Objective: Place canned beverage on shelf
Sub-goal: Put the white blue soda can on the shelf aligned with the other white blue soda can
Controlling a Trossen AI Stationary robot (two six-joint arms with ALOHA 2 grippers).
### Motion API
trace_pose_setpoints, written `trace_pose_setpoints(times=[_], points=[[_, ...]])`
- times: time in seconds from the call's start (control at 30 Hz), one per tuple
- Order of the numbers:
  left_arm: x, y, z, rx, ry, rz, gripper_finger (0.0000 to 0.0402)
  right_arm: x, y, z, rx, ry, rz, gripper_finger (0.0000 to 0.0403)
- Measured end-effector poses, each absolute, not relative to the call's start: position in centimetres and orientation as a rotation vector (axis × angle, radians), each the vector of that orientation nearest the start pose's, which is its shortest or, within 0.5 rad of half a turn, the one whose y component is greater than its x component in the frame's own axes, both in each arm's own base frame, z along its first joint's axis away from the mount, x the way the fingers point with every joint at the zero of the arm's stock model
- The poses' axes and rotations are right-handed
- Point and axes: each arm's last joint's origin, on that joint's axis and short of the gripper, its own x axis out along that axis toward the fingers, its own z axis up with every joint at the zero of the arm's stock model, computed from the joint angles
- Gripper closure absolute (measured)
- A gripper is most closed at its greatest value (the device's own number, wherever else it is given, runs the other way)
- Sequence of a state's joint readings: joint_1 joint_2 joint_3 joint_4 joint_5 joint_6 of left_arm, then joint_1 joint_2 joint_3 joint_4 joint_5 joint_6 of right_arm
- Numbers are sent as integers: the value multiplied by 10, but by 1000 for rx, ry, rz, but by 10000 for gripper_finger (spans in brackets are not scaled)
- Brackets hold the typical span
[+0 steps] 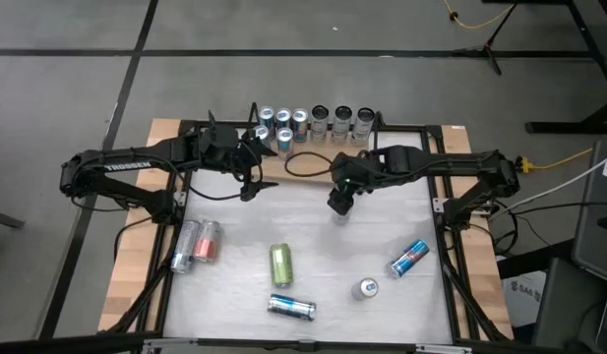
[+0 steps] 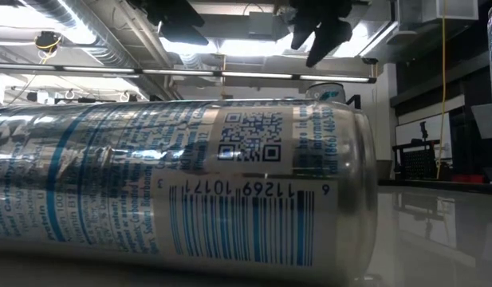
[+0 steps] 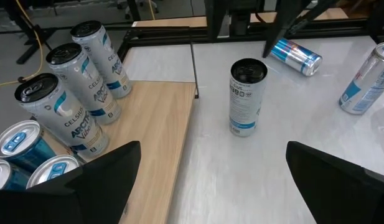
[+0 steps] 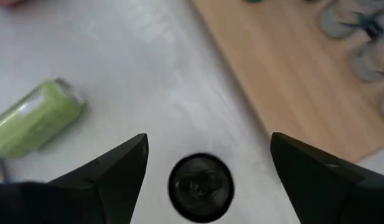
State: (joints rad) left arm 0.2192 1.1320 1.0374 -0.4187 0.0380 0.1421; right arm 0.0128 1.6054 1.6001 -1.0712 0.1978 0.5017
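Note:
A canned beverage with a dark top stands upright on the white table, near the shelf. My right gripper hangs open right above it, a finger off to either side of the can's top, touching nothing; in the high view it is at mid table. The shelf, a light wooden board, lies along the far edge with several cans standing on it. My left gripper is open and empty, held above the table beside the shelf.
Loose cans lie on the table: a silver-grey one and a reddish one at the left, a green one, a silver-blue one close to the low camera, and a blue one. One can stands upright. A black cable loop lies near the shelf.

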Motion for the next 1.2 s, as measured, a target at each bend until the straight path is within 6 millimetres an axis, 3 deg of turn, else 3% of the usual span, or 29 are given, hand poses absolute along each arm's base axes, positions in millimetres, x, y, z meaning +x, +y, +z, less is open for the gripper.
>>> trace_pose_setpoints(times=[0.23,0.5,1.2], points=[[236,51,332,73,521,141,6,319,0,328,213,1091,-293,77],[236,51,332,73,521,141,6,316,1,310,204,1161,-247,77],[236,52,332,73,521,141,6,316,1,309,153,1169,-228,77]])
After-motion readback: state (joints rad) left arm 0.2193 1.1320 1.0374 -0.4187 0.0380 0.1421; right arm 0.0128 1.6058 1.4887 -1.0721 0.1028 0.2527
